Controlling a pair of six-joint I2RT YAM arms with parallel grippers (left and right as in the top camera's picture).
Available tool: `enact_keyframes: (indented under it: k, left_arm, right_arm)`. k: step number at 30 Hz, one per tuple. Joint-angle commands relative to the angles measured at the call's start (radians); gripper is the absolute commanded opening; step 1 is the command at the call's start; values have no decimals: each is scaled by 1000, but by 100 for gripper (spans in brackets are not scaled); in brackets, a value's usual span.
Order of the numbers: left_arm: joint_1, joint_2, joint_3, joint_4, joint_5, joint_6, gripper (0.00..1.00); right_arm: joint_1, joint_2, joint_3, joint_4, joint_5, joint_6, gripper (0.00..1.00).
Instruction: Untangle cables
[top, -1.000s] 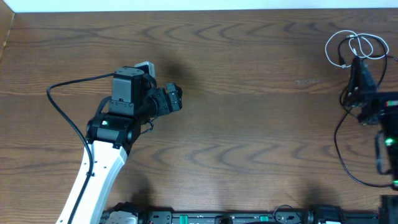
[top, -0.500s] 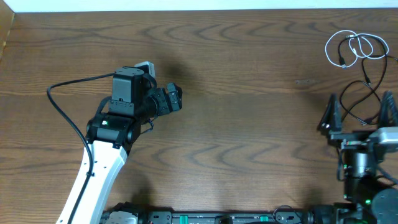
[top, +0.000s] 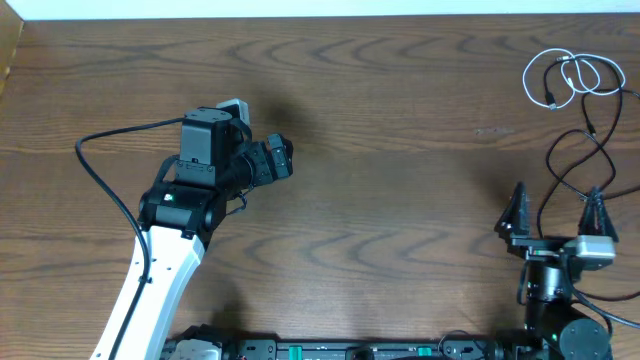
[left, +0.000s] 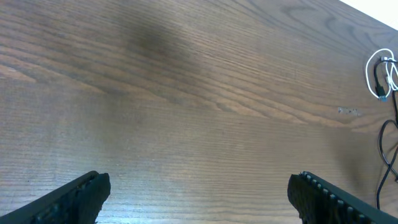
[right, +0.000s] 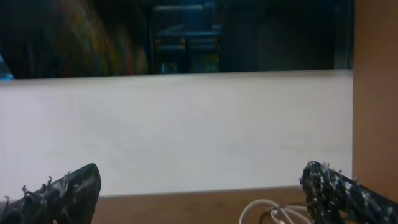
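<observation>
cables (top: 572, 72): far right of tabletop (top: 400, 220); white one coiled near far edge, black trailing down toward right tool (top: 556, 212)
left tool (top: 283, 158): wide, empty, well apart from cables
right tool: wide, nothing gripped, black strand on tabletop well below its fingers

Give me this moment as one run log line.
left gripper: open, empty | right gripper: open, empty | white cable: coiled, far right | black cable: loose, trailing toward right gripper
</observation>
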Motion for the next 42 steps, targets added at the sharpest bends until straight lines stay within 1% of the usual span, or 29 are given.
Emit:
enact_keyframes:
  k: [1, 5, 7, 11, 14, 39, 41, 42]
  left_arm:
    - [3, 0, 19, -1, -13, 13, 97]
    - [3, 0, 19, -1, -13, 14, 96]
    - [3, 0, 19, -1, -13, 14, 96]
    - [3, 0, 19, 0, -13, 14, 96]
    - [3, 0, 19, -1, -13, 14, 96]
    - [3, 0, 19, 0, -13, 14, 96]
    - [3, 0, 19, -21, -14, 15, 96]
    - [3, 0, 19, -44, -29, 37, 96]
  right_arm:
    - [14, -9, -29, -10, -10, 3, 99]
    - [14, -9, -72, -14, -34, 4, 99]
    - [14, -9, -70, -63, -41, 10, 99]
    - [14, -9, -70, -200, -54, 25, 99]
    - [14, -9, -70, -388, -67, 80, 99]
    - [13, -3, -70, -379, -66, 74, 99]
    - [13, -3, -70, -379, -66, 74, 99]
    - [13, -3, -70, -379, -66, 74, 99]
